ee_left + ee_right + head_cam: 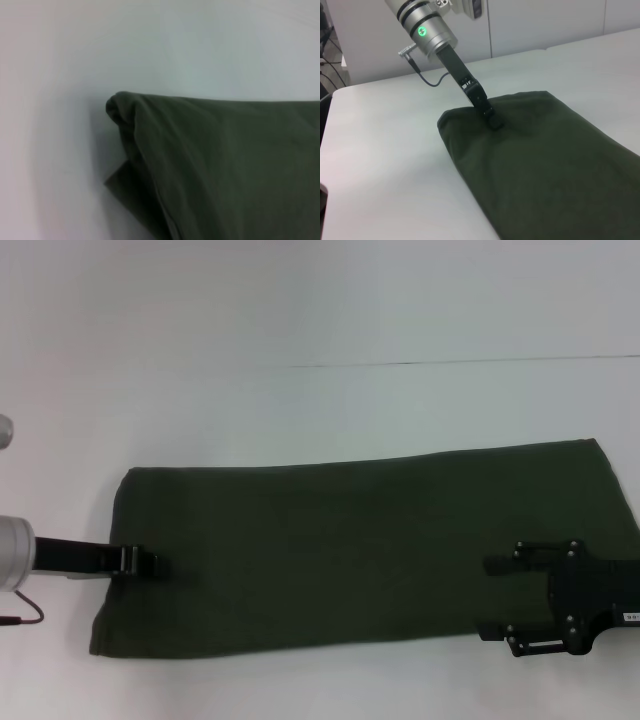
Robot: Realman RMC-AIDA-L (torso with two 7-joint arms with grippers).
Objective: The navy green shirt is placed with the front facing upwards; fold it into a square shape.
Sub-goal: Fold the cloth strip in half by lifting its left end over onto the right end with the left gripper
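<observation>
Lengthwise, the navy green shirt (370, 550) lies as a soft matte band on the smooth white table (300, 320), bare surface all around. Left gripper (150, 562) pinches its left edge; right gripper (495, 598) rests spread over the right end.

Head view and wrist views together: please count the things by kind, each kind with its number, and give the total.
Shirts: 1, the navy green shirt, folded into a long band
Pincers: 2, the left pincer at the shirt's left end and the right pincer at its right end
Tables: 1, the white table
Total: 4
</observation>
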